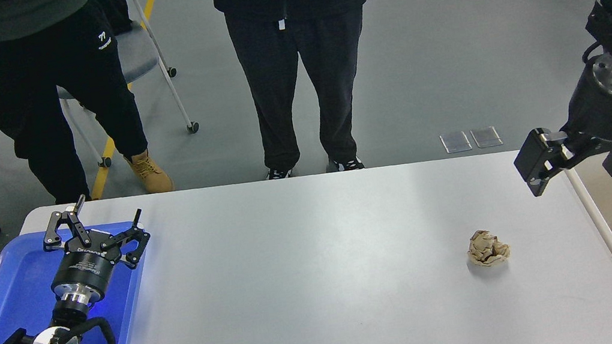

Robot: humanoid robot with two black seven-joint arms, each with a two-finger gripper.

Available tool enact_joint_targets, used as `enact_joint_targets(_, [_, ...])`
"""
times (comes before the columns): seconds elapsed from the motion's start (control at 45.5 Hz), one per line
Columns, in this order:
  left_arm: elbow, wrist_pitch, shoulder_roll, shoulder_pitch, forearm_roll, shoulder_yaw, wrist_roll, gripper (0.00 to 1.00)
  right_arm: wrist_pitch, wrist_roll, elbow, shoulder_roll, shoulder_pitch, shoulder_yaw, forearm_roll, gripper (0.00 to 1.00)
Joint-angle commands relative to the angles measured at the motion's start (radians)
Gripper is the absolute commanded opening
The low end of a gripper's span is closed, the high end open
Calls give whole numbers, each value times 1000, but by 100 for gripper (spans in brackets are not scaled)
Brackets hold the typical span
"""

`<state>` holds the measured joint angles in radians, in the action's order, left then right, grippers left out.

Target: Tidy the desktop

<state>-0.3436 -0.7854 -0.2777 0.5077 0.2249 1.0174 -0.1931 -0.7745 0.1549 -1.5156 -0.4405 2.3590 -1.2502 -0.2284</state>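
Note:
The white-grey desktop (pixel 308 269) fills the middle of the head view. A crumpled beige paper ball (pixel 488 248) lies on it toward the right. My left gripper (pixel 101 219) hovers over the far end of the blue tray at the left, open with nothing between its fingers. My right gripper (pixel 577 163) hangs above the desktop's right edge, up and to the right of the paper ball. Its fingers stand apart and hold nothing.
A blue tray (pixel 8 289) sits at the desktop's left end under my left arm. A beige bin with a white rim (pixel 610 239) stands against the right edge. Two people (pixel 296 64) stand just beyond the far edge, with wheeled chairs (pixel 143 56) behind.

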Motion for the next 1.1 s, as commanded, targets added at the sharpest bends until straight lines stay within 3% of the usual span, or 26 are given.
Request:
enact_joint_targets(0.0, [0,0,0,0,1,1,0,100,0,0,0,-1,0,0,0,100])
enact_joint_targets(1.078, [0,0,0,0,-1,1,0,100,1,-2,23,37,-17,63,9,100])
